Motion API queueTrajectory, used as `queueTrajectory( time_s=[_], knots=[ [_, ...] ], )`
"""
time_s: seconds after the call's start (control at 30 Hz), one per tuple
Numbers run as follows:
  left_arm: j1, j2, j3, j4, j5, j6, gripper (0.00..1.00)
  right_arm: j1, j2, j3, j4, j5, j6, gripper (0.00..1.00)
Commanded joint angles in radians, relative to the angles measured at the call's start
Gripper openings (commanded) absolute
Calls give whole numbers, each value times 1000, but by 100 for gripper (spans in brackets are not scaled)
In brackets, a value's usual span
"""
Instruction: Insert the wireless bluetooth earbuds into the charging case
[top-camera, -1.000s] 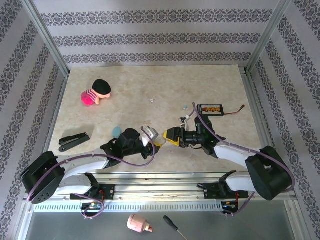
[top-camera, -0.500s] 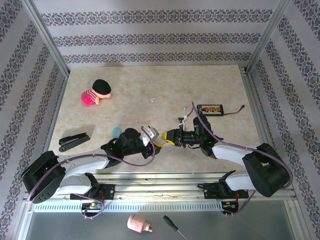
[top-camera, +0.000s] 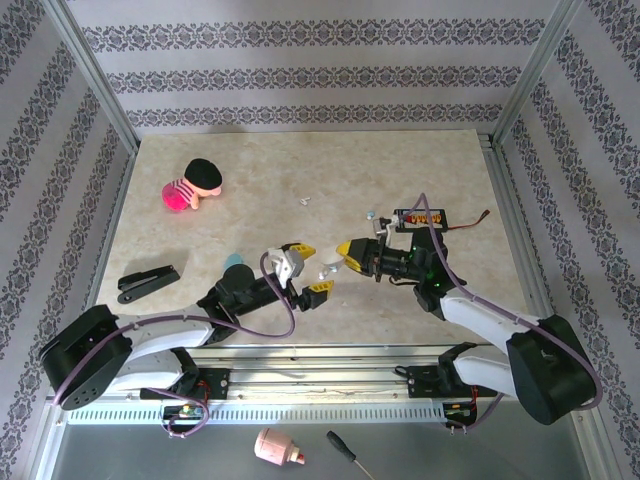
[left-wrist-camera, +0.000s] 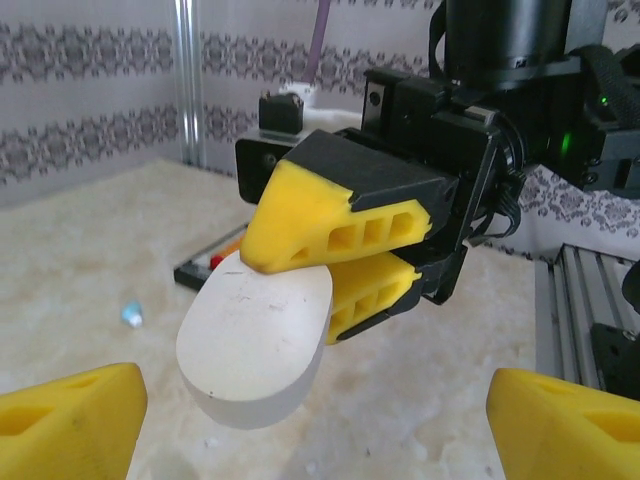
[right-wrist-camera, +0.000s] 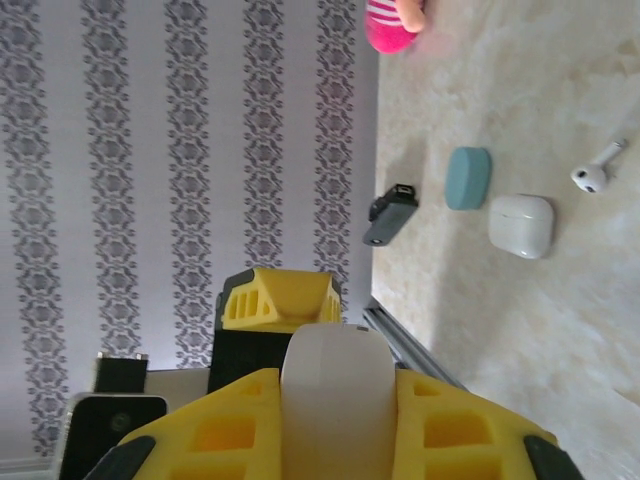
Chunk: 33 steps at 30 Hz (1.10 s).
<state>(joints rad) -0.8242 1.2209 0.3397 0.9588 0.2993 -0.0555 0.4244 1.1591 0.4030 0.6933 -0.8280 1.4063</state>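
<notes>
Currently, in the top external view, the right gripper (top-camera: 345, 255) pinches one end of a white case (top-camera: 329, 267). This case is the reference for all positions below. The left gripper (top-camera: 309, 268) is spread, one finger on either side of the case's free end, with neither touching it. A tiny white bud (top-camera: 303, 200) lies on the table well beyond the case. A pale blue bud (top-camera: 370, 213) lies beyond it and to the right.

Left wrist view: the case (left-wrist-camera: 255, 345) is a smooth, rounded pebble with no open lid visible. Most of its body overhangs the right gripper's fingers (left-wrist-camera: 320, 215). The left fingers (left-wrist-camera: 65, 420) sit wide apart below the case. The pale blue bud (left-wrist-camera: 132, 315) rests on the table to the left of the case.

Right wrist view: the case (right-wrist-camera: 335, 385) is clamped between two yellow pads (right-wrist-camera: 225, 440). A stemmed white earbud (right-wrist-camera: 597, 172) lies on the table far past the case, near a second white case (right-wrist-camera: 521, 225) and a teal case (right-wrist-camera: 467, 178).

Hazards:
- The case is gripped at one end only. An off-centre squeeze by the left gripper would likely twist it or squirt it out of the pads.
- The shell is slick and curved, so any side load risks a drop.
- The case appears shut. The buds cannot be seated until it is opened.

Buds: very small, glossy, each a rounded head on a short stem, much smaller than the case. They are likely to roll or flick away if pinched off-centre.
</notes>
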Motion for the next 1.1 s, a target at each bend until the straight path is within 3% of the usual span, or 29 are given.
queueTrajectory(
  time_s=[0.0,0.23,0.33,0.7,1.07],
  knots=[
    [10,52,-5,227,24,92,87,-10,-36,13,81,-7,93,12],
    [51,232,52,468,105,35,79,-6,-91,-9,144,10,175,12],
    [52,266,87,469,146,34,76,-4,-112,-19,146,18,189,12],
    [53,271,123,468,194,10,49,-9,-140,-49,149,28,198,12],
    [53,303,136,468,211,0,55,-15,-156,-48,185,36,223,12]
  ],
)
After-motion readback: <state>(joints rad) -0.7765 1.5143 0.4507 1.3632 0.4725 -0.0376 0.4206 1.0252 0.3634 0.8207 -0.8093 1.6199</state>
